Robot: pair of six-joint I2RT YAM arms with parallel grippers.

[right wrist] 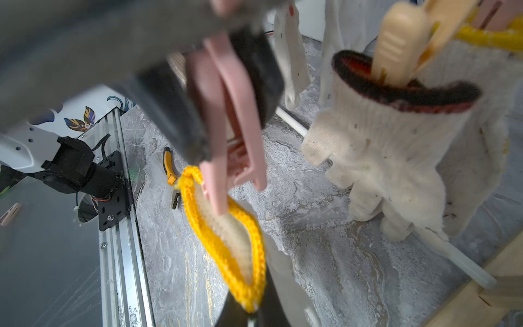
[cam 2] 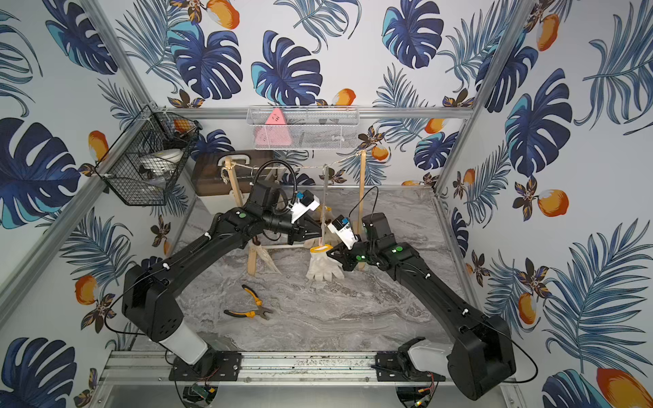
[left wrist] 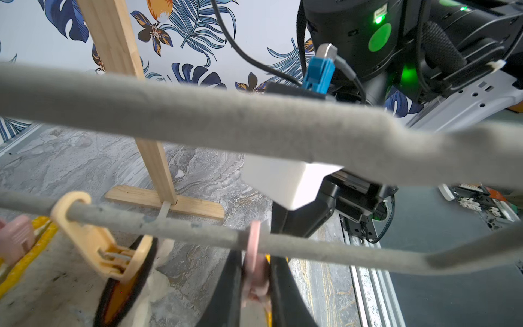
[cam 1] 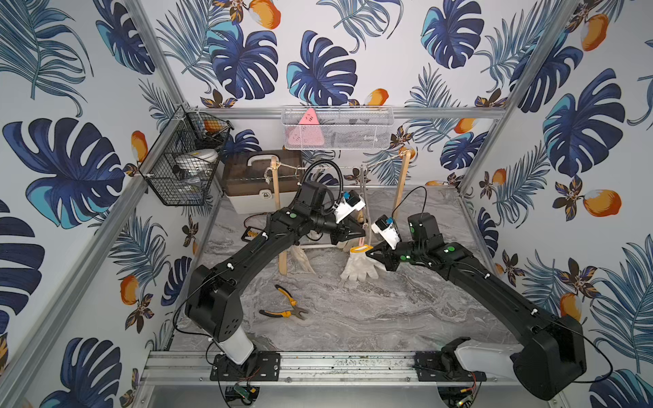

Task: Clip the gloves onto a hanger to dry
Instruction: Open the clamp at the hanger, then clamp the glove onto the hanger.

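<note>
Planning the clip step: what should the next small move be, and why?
Probably lift the right gripper slightly, feeding the yellow cuff deeper into the pink clip. The left gripper squeezes that clip, its jaws stand spread, and only one tip sits inside the cuff; releasing now would likely catch little fabric.

No words, brands or numbers can be read anywhere. The pink triangle (cam 1: 308, 118) inside the white mesh basket (cam 1: 371, 137) carries a few small dark marks, too small to make out. Below the basket, the green round stickers (cam 1: 292, 214) on the arms are plain. A small pale label (left wrist: 380, 8) beside a green light on the arm is blurred.
</note>
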